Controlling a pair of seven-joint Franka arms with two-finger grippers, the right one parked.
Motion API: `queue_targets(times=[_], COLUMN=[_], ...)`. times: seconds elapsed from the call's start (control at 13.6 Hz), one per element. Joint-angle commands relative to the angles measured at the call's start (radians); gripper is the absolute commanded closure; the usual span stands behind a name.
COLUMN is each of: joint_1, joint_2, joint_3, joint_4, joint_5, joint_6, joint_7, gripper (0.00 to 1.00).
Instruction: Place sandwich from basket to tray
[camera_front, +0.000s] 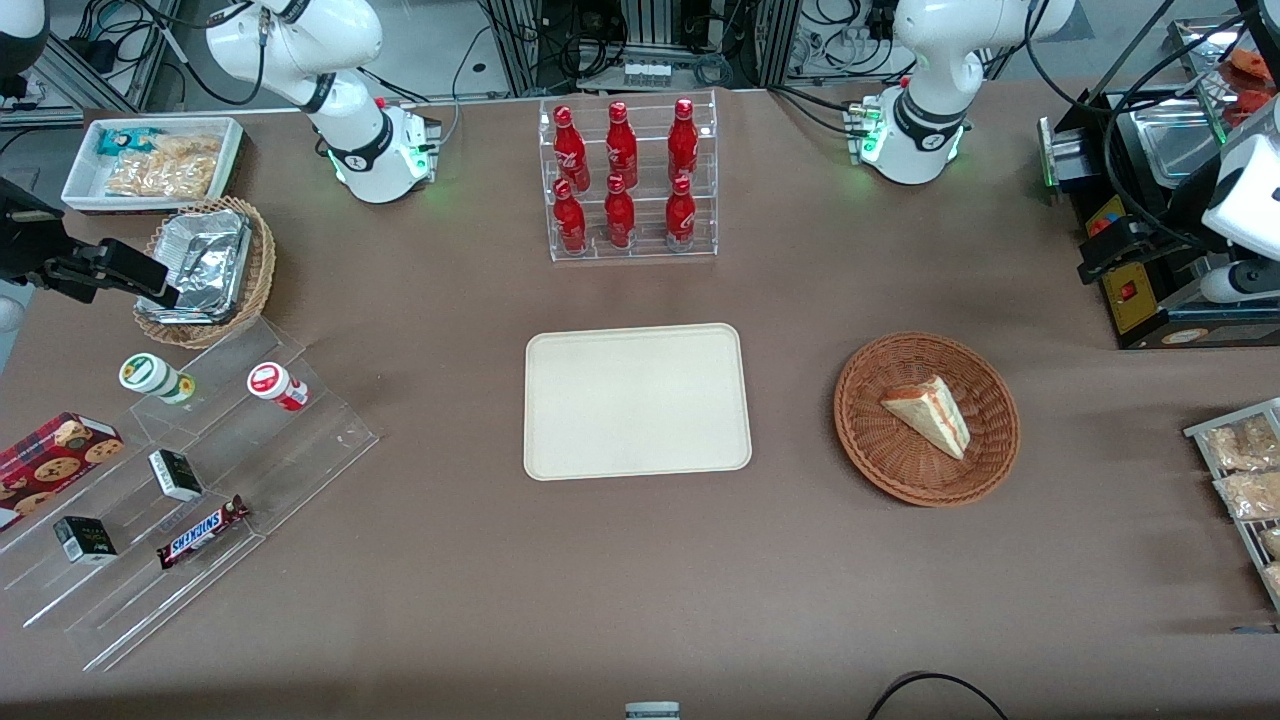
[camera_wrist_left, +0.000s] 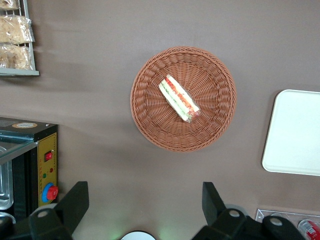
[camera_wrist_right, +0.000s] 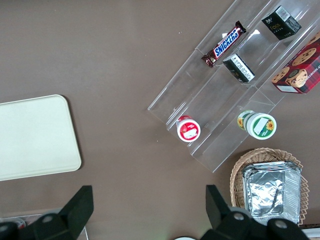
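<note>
Front view shows the sandwich lying on its side in the reddish-brown wicker basket, which sits on the brown table toward the working arm's end. Just beside the basket, at the table's middle, lies the cream tray, with nothing on it. A clear rack of red bottles stands farther from the camera than the tray. From the wrist, the left gripper hangs high above the table near the basket, its dark fingers spread wide and holding nothing.
</note>
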Motion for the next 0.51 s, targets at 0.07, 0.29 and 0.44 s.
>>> queue_targets(times=[0.07,0.29,0.44], joint_1=[-0.008,-0.008,-0.009], joint_2=[-0.006,0.031,0.054], joint_3=[0.004,0.002,0.001], joint_4=[0.015,-0.001,-0.045], joint_5=[0.005,0.006,0.008], joint_6=[-0.036,-0.026,0.01], joint_7=[-0.019,-0.027,-0.042], gripper=[0.0,0.0,0.0])
